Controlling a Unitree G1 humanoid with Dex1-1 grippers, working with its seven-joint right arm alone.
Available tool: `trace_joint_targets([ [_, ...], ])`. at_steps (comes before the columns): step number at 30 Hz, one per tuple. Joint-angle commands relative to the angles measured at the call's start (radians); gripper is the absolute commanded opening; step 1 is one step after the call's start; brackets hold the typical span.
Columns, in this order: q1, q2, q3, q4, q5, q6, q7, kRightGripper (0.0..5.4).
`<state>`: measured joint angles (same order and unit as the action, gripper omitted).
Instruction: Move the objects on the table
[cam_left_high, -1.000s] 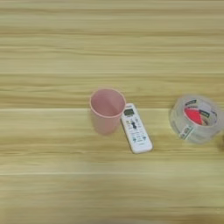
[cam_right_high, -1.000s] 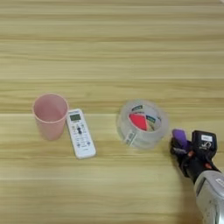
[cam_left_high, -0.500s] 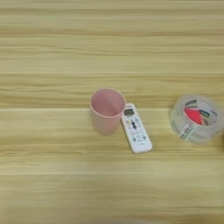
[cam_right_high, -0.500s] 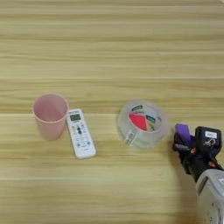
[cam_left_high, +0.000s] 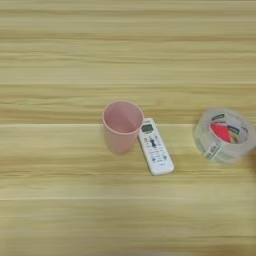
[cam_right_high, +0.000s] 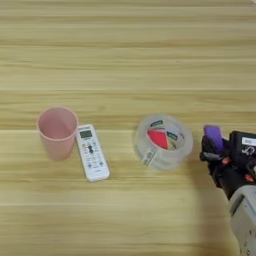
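A pink plastic cup (cam_left_high: 122, 125) stands upright on the wooden table (cam_left_high: 75, 60), with a slim white remote (cam_left_high: 155, 146) lying right beside it. To their right sits a clear tape roll with a red core (cam_right_high: 163, 141). My right gripper (cam_right_high: 216, 148) shows only in the right eye view, near the right edge, just right of the tape roll. Its black fingers are shut on a small purple block (cam_right_high: 214, 137), whose top sticks up between them.
The silver forearm (cam_right_high: 246, 222) comes in from the bottom right corner. The table's plank lines run left to right.
My gripper has carried the purple block a little up and away, along the right side of the tape roll. Cup, remote and tape stay put.
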<state>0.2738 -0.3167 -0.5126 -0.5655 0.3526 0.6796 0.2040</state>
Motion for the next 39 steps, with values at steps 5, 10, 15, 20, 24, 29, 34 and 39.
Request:
trace_joint_targets([
  [5,0.002,-0.013,0.002,-0.217,0.067,0.055,0.000,1.42],
  [10,0.019,-0.013,0.026,-0.285,0.098,0.081,0.013,1.42],
  [15,0.036,-0.015,0.061,-0.319,0.116,0.096,0.030,1.42],
  [20,0.071,-0.012,0.115,-0.368,0.150,0.113,0.061,1.42],
  [24,0.101,-0.013,0.149,-0.399,0.177,0.120,0.083,1.42],
  [29,0.129,-0.020,0.200,-0.434,0.201,0.117,0.106,1.42],
  [34,0.167,-0.062,0.299,-0.458,0.161,0.068,0.161,1.42],
  [39,0.207,-0.104,0.390,-0.480,0.151,-0.018,0.228,1.42],
])
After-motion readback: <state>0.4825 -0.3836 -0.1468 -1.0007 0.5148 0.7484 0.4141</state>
